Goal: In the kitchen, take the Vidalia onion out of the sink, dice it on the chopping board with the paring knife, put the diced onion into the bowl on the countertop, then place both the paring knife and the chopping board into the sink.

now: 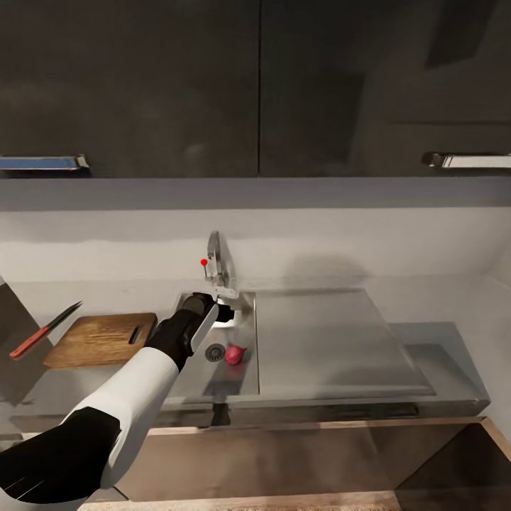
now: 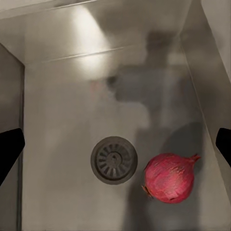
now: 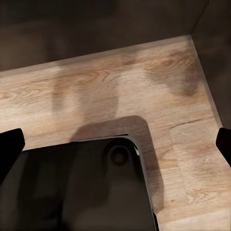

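Note:
The pink-red Vidalia onion [image 1: 235, 353] lies on the floor of the steel sink [image 1: 213, 380], just right of the round drain [image 1: 214, 352]. My left gripper [image 1: 221, 313] hangs over the basin below the faucet [image 1: 216, 266]. In the left wrist view it [image 2: 115, 149] is open, its dark fingertips [image 2: 9, 150] wide apart above the sink floor [image 2: 62, 96], with the onion [image 2: 169, 177] beside the drain [image 2: 114, 160]. The chopping board [image 1: 103, 338] rests on the countertop [image 1: 42, 387] left of the sink, and the red-handled paring knife [image 1: 44, 330] lies at its left. The bowl is out of view.
A flat steel drainboard [image 1: 333, 341] stretches to the right of the basin. Dark wall cabinets [image 1: 255, 85] hang above. My right gripper [image 3: 115, 149] is open over the wooden floor [image 3: 159, 86], above the robot's dark base [image 3: 72, 187].

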